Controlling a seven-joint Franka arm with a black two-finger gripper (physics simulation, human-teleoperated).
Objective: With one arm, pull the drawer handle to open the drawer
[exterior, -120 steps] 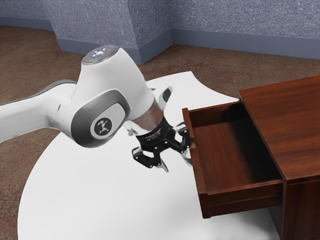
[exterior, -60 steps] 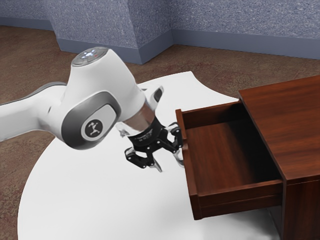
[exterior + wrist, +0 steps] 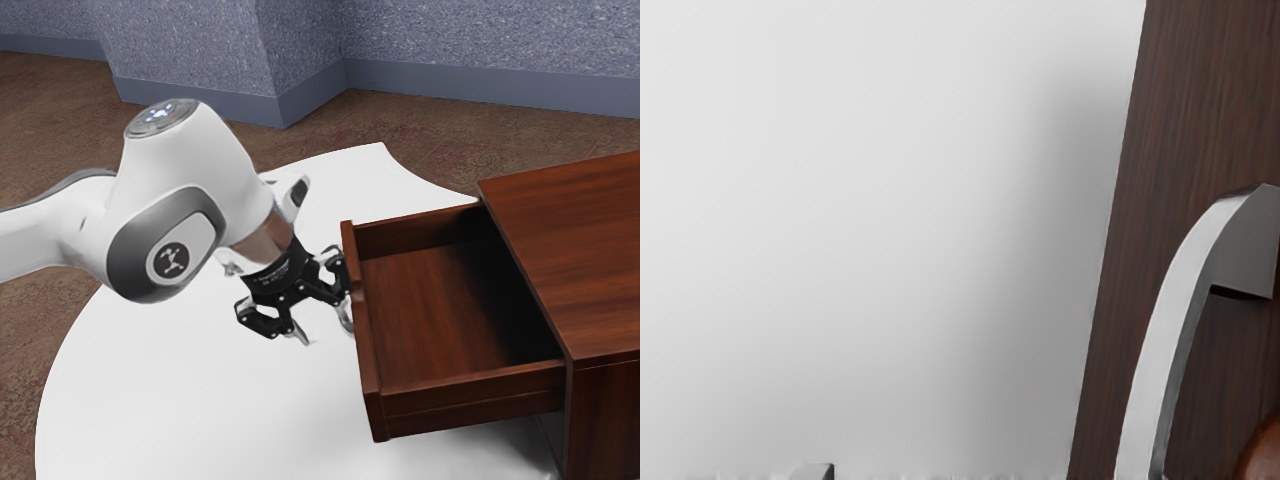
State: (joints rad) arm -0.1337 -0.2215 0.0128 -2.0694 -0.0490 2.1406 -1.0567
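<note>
From the exterior view's left, the arm [image 3: 170, 225] reaches down over the white worktop [image 3: 150, 410]. It sets its gripper [image 3: 322, 328] against the front of the drawer [image 3: 450, 300], where the handle [image 3: 1170, 350] curves off the dark wood. I cannot tell whether the fingers are clamped on that bar or merely hooked by it. The drawer stands well out of the cabinet [image 3: 590, 230], its inside bare. To finish cleanly, I'd pull straight along the drawer's run, level and unhurried, so the handle doesn't slip free or the box bind against the cabinet's sides.
</note>
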